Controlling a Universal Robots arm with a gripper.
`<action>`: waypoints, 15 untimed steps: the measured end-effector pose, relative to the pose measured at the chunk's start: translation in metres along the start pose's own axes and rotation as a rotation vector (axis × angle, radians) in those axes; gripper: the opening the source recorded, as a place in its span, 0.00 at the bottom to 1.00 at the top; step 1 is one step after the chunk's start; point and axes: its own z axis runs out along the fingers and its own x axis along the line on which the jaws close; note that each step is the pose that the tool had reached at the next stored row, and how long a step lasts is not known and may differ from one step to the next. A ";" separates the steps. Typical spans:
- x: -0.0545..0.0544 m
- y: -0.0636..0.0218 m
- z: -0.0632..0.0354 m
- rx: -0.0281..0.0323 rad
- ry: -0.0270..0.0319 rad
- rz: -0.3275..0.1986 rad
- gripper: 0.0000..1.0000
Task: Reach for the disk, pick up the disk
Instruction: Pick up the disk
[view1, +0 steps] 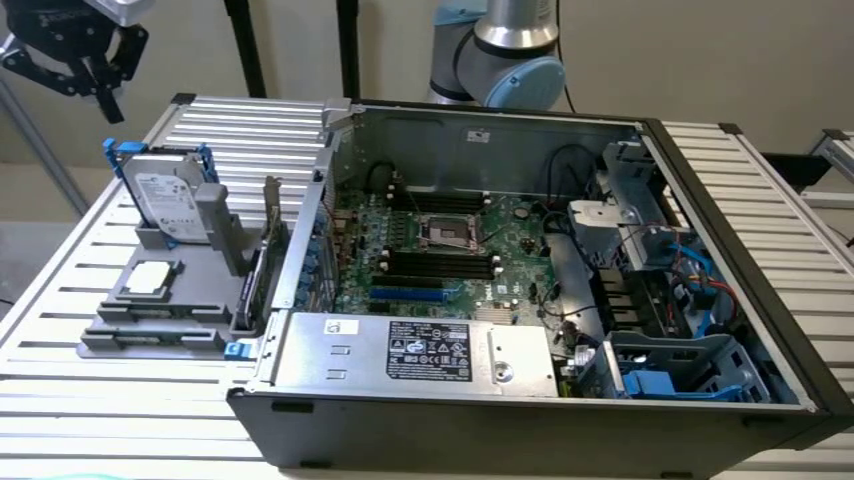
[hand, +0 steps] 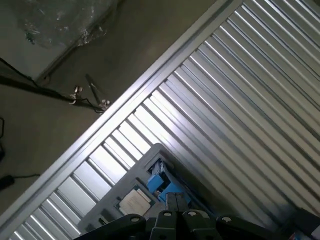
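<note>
The disk (view1: 171, 197) stands upright in a grey holder tray (view1: 147, 330) on the slatted table, at the exterior view's left. It is silver-grey with a white label and a bright blue carrier frame. My black gripper (view1: 107, 108) hangs in the air above and to the left of the disk, well clear of it, with its fingers drawn together and nothing in them. In the wrist view, the gripper (hand: 176, 201) points down at the blue frame of the disk (hand: 161, 181) on the tray (hand: 117, 207).
A small square silver chip (view1: 151, 277) lies on the same tray. An open computer case (view1: 534, 300) with its motherboard takes up the middle and the exterior view's right. The table edge (hand: 100, 140) runs close by the tray, with the floor beyond.
</note>
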 end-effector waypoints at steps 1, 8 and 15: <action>0.000 0.0000 0.0000 0.0000 0.0007 -0.017 0.11; 0.000 0.0000 0.0000 -0.0001 0.0052 -0.144 0.11; 0.000 0.0000 0.0000 -0.0001 0.0099 -0.272 0.11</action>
